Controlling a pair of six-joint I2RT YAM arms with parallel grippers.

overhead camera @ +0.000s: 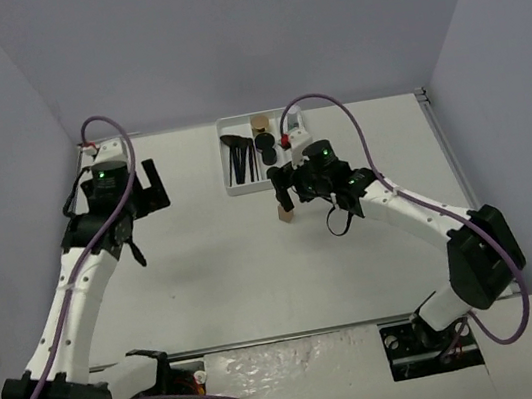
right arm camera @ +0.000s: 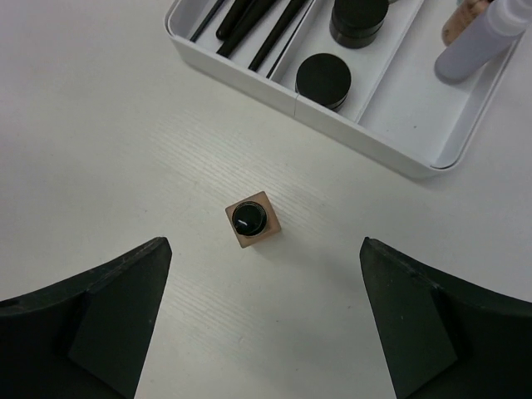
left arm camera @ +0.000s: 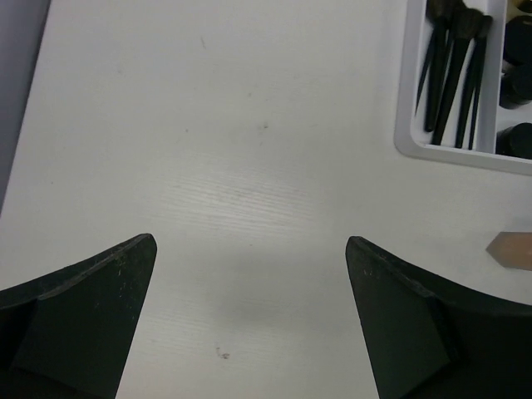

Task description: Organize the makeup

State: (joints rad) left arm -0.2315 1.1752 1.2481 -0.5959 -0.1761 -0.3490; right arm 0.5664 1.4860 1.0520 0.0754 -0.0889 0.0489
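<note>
A white tray at the back holds the makeup: black brushes on the left, round black compacts in the middle, and bottles on the right. One square tan bottle with a black cap stands alone on the table just in front of the tray. My right gripper hovers open over this bottle, touching nothing. Off to the left, my left gripper is open and empty above bare table. Its view catches the brushes and the tan bottle at the right edge.
Grey walls close in the table at the back and both sides. The tray's corner lies to the right of the left gripper. The arm bases sit at the near edge.
</note>
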